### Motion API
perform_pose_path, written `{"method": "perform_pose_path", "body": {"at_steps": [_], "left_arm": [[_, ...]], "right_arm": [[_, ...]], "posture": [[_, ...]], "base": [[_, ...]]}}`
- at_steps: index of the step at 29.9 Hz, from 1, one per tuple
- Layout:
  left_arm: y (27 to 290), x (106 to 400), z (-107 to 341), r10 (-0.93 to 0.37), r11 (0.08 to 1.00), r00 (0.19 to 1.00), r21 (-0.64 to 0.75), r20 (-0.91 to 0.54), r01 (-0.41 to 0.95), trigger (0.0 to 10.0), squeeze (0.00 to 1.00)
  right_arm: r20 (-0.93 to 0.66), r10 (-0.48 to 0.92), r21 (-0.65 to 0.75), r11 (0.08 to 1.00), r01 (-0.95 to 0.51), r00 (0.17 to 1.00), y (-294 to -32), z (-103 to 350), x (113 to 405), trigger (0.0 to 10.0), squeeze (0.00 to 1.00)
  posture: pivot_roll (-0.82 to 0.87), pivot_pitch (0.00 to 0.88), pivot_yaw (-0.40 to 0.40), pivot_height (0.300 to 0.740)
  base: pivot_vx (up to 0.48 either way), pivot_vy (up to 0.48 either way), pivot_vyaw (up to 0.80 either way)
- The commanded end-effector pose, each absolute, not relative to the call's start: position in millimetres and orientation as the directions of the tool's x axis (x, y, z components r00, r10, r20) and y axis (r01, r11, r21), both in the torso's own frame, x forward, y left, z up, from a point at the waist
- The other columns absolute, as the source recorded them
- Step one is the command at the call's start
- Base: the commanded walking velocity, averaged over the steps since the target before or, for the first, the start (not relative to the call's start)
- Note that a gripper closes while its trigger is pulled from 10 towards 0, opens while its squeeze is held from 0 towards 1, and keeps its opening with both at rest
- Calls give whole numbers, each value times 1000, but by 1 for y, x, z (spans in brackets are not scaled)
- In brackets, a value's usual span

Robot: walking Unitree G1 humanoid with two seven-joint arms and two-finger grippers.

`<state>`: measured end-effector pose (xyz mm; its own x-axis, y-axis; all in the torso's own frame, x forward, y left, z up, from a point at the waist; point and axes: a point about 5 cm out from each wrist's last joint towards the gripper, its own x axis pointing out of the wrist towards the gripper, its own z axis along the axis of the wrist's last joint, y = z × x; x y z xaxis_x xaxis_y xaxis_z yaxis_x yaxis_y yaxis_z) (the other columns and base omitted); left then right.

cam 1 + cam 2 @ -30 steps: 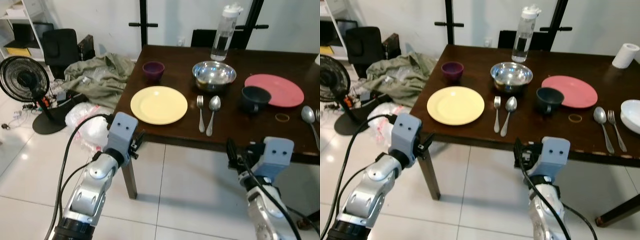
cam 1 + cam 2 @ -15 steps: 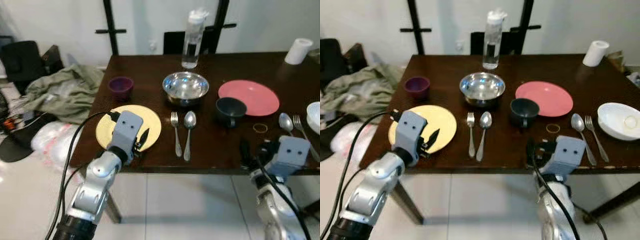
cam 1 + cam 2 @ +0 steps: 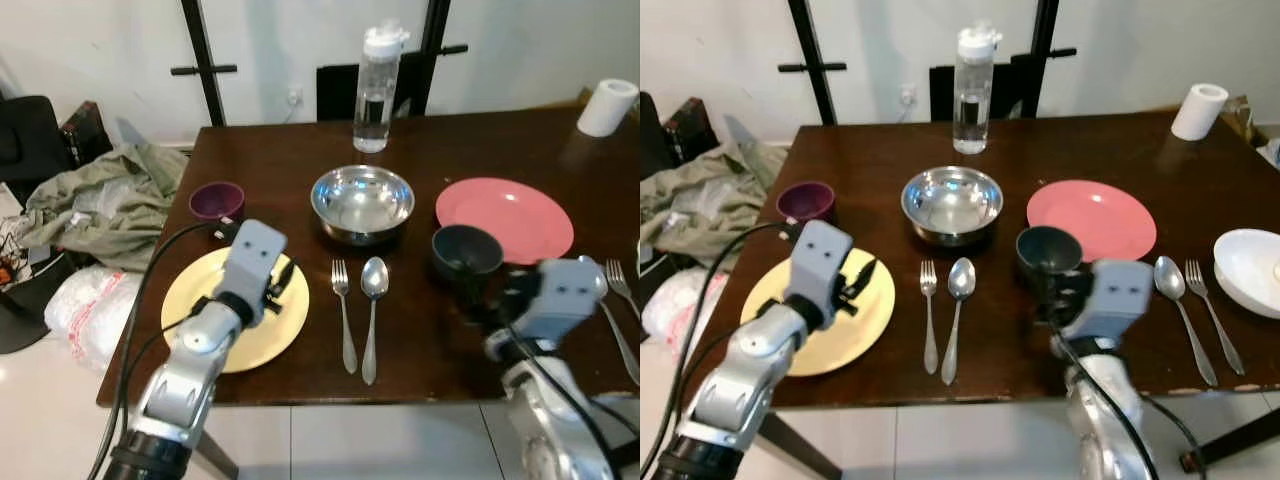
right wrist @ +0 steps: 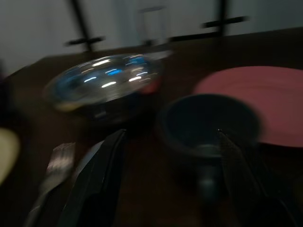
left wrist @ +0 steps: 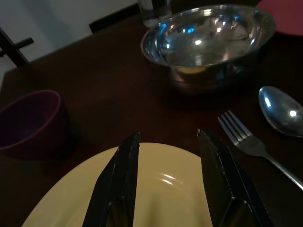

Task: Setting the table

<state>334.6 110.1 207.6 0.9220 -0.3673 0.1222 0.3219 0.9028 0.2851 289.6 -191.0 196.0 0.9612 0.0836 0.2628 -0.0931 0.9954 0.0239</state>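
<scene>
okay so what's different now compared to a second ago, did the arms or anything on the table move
The robot walked up to the table. Both arms came up and forward: the left tool now hovers open over the yellow plate, the right tool open just before the dark cup. Nothing was taken hold of. Bowl, fork and spoon lie as before.

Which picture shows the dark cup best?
The right eye view: the dark cup sits sharp, though partly behind the right tool, beside the pink plate. The left eye view shows it too, partly behind the right tool. The right wrist view has it close but blurry, between the open fingers.
</scene>
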Motion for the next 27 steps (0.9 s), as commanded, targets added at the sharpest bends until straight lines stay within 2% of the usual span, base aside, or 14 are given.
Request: {"method": "perform_pose_path", "body": {"at_steps": [1, 5, 7, 11, 16, 20, 22, 27], "left_arm": [[117, 333, 201, -371, 894, 925, 300, 84, 331, 10000, 0], [125, 335, 202, -368, 889, 928, 316, 63, 331, 10000, 0], [141, 340, 208, -381, 873, 923, 346, 44, 344, 10000, 0], [148, 342, 213, -412, 850, 911, 372, 28, 373, 10000, 0], [161, 345, 225, -575, 706, 813, 448, -92, 549, 10000, 0], [163, 344, 225, -581, 697, 808, 451, -100, 558, 10000, 0], [169, 348, 234, -562, 722, 824, 438, -80, 535, 10000, 0], [178, 352, 250, -539, 761, 841, 408, -36, 505, 10000, 0]], "right_arm": [[245, 138, -13, 990, -140, 960, -189, 198, 285, 10000, 0], [214, 164, -44, 986, -158, 963, -188, 198, 285, 10000, 0], [151, 195, -77, 980, -185, 969, -183, 195, 287, 10000, 0], [126, 210, -60, 977, -204, 970, -178, 193, 290, 10000, 0], [4, 284, 70, 956, -283, 959, -141, 174, 312, 10000, 0], [-12, 300, 80, 951, -298, 954, -135, 171, 314, 10000, 0], [-44, 316, 115, 944, -310, 948, -122, 168, 325, 10000, 0], [-142, 362, 104, 931, -350, 921, -103, 159, 340, 10000, 0]], "posture": [[19, 133, 133, 740], [19, 134, 126, 740], [29, 134, 114, 740], [34, 134, 107, 740], [64, 146, 98, 740], [73, 148, 95, 740], [95, 156, 82, 740], [129, 175, 59, 740]], "base": [[0, 0, 0], [0, 0, 0], [0, 0, 0], [0, 0, 0], [0, 0, 0], [0, 0, 0], [0, 0, 0], [0, 0, 0]]}}
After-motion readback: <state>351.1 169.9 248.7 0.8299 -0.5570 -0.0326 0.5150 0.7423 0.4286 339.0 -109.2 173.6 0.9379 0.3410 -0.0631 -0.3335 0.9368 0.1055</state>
